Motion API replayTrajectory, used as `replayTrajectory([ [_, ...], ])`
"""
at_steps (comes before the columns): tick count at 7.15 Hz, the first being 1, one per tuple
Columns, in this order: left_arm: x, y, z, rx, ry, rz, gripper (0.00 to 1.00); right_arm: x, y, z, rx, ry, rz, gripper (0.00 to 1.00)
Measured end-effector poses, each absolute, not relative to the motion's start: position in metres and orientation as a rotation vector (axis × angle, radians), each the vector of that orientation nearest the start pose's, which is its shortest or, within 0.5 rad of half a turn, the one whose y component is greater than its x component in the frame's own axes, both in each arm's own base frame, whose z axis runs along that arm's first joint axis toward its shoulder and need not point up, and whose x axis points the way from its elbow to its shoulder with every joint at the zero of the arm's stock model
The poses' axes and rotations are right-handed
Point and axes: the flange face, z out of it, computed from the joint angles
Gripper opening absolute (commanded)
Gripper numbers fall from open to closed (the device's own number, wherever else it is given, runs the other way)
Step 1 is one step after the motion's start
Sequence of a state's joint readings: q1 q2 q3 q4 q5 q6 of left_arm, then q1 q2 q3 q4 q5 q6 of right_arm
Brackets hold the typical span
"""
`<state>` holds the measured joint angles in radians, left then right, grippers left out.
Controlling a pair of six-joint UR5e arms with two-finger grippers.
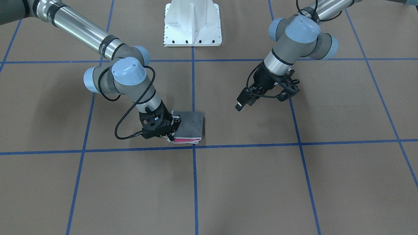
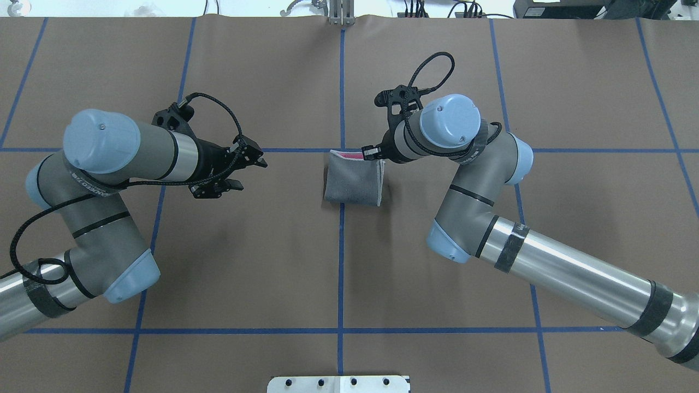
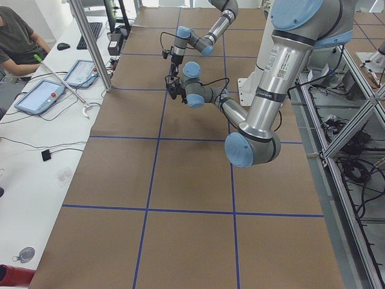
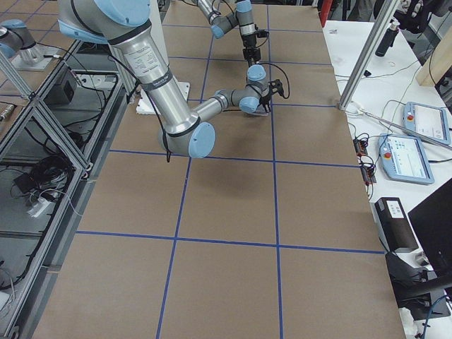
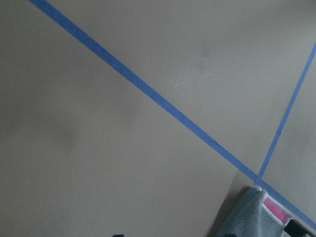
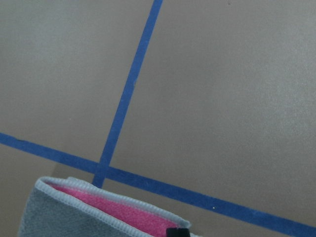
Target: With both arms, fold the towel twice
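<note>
On the table (image 2: 229, 273), folded towel (image 2: 352, 180)

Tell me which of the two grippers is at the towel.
The right gripper, down at one edge of the folded towel; the left gripper hangs open, well apart from it.

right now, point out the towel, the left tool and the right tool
towel (image 2: 352, 183): overhead view, middle of its grey top face
left tool (image 2: 253, 174): overhead view, midway between its fingertips
right tool (image 1: 173, 129): front-facing view, midway between its fingertips, by the towel's edge
</note>
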<state>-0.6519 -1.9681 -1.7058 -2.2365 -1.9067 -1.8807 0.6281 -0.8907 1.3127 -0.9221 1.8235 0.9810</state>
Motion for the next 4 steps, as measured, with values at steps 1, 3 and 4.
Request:
replayTrajectory([
  [1,0.4370,-0.4598,0.2967,-0.090,1.241,-0.637,0.74,-0.5443,-0.5370,0.2898,0.426,-1.005,-0.100,0.00],
  [3,0.4375,-0.4592,0.2968,-0.091,1.241,-0.636,0.74,-0.5384,-0.5421,0.2904,0.432,-1.003,-0.104,0.00],
  [4,0.4375,-0.4592,0.2967,-0.091,1.241,-0.636,0.74,-0.5371,-0.5432,0.2914,0.433,-1.001,-0.105,0.00],
])
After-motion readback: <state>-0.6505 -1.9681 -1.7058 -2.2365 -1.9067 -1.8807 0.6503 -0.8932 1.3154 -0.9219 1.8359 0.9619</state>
